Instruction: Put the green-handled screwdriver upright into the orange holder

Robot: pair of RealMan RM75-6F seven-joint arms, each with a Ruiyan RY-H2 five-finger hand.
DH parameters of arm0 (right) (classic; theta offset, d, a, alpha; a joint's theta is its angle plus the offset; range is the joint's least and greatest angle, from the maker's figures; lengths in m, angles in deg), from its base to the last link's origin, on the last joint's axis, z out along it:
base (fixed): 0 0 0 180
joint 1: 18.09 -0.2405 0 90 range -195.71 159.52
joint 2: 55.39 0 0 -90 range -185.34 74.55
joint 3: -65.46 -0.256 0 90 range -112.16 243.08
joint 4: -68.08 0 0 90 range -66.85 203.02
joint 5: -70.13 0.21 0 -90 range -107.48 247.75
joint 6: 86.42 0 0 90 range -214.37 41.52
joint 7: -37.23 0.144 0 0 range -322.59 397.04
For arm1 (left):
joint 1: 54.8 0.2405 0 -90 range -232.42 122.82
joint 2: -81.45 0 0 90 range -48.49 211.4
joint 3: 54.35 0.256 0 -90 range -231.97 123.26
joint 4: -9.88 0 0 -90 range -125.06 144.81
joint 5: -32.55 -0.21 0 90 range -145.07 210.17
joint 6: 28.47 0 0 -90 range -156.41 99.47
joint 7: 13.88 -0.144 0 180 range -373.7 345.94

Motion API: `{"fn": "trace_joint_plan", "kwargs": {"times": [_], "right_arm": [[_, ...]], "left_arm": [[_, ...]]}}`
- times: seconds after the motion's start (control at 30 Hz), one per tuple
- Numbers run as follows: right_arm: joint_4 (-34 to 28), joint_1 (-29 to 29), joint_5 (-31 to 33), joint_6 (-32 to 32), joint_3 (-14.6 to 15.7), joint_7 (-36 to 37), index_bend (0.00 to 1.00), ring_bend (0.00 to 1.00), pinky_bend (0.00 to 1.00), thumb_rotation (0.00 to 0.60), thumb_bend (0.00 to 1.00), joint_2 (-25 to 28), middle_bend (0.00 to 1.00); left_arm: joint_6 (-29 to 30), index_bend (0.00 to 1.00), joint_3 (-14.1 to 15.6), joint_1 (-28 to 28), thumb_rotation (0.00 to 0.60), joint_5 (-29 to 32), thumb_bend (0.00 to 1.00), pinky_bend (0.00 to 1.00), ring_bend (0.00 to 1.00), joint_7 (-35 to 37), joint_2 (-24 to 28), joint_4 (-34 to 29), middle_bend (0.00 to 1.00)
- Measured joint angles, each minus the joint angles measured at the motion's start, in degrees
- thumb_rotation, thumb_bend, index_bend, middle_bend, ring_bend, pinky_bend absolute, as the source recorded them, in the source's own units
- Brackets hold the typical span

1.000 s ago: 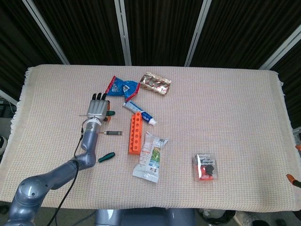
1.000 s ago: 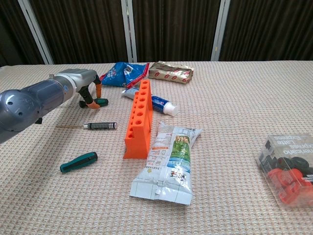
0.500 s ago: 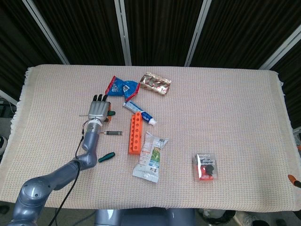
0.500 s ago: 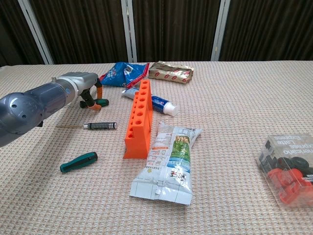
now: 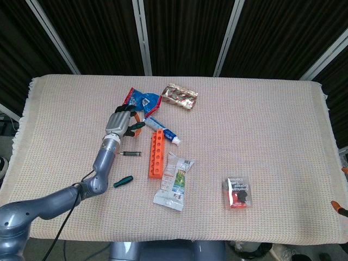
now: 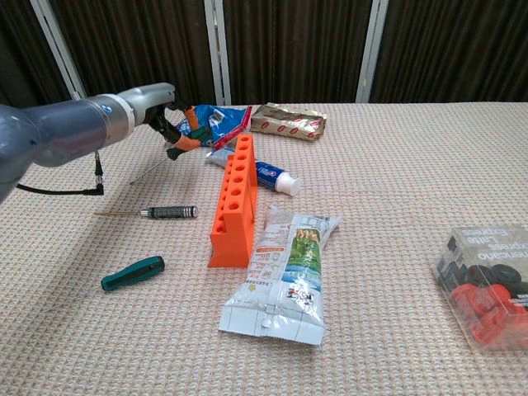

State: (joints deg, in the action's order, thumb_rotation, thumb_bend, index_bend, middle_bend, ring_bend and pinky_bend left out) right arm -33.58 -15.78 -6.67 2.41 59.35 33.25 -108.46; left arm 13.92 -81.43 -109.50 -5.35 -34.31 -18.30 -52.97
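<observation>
**A:** Where is the tool from your hand?

**B:** You have it already. Your left hand (image 6: 163,115) is clamped on the green-handled screwdriver (image 6: 188,138), with the fingers (image 5: 128,117) curled around the handle and nothing else in the grip. It hangs above the cloth, off the table, just in front of the blue packet (image 6: 211,124).

**A:** And the orange holder?

**B:** The orange holder (image 6: 233,198) lies to your right of the hand and a little nearer to you. Its far end is close beside the handle. Its row of holes runs away from you, near end to far end.

**A:** How does the tool's long axis lie?

**B:** It is tilted, not upright. In the chest view the thin shaft (image 6: 151,169) slopes down and to your left, away from the holder, with the handle at the higher end. I judge you need to swing the tip round under the hand until the shaft points straight down, then carry it right over a hole.

**A:** The other arm?

**B:** Only the fingertips of your right hand show, at the head view's right edge, so the left does this alone.

**A:** Anything to mind?

**B:** A second green screwdriver (image 6: 133,274) and a black screwdriver (image 6: 169,212) lie flat on the cloth to the holder's left, well below your hand. The toothpaste tube (image 6: 271,177) touches the holder's far right side; I cannot tell which hole suits the shaft.
</observation>
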Motion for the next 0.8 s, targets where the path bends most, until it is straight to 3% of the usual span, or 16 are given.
{"fn": "trace_joint_plan", "kwargs": {"times": [0.17,0.33,0.57,0.8], "right_arm": [[0.2,0.0,-0.5,0.1,0.0,0.3,0.22,0.03,0.22,0.6,0.0,-0.1,0.2],[0.3,0.1,-0.6,0.2,0.1,0.6,0.22,0.03,0.22,0.6,0.0,-0.1,0.2],[0.6,0.0,-0.8,-0.1,0.1,1.0,0.22,0.03,0.22,0.6,0.0,-0.2,0.2],[0.9,0.0,-0.6,-0.2,0.0,1.5,0.22,0.03,0.22,0.6,0.0,-0.1,0.2]], "left_arm": [[0.6,0.59,-3.8,3.3,0.563,0.3,0.54,0.02,0.0,7.9,7.2,-13.5,0.12],[0.7,0.59,-7.1,6.7,0.564,0.2,0.54,0.03,0.0,16.5,12.5,-22.1,0.13],[-1.3,0.61,-10.8,10.7,0.561,-0.6,0.57,0.03,0.0,30.1,15.5,-28.8,0.13],[-5.8,0.61,-12.3,12.0,0.566,-5.1,0.58,0.03,0.0,42.1,14.1,-30.4,0.13]]}}
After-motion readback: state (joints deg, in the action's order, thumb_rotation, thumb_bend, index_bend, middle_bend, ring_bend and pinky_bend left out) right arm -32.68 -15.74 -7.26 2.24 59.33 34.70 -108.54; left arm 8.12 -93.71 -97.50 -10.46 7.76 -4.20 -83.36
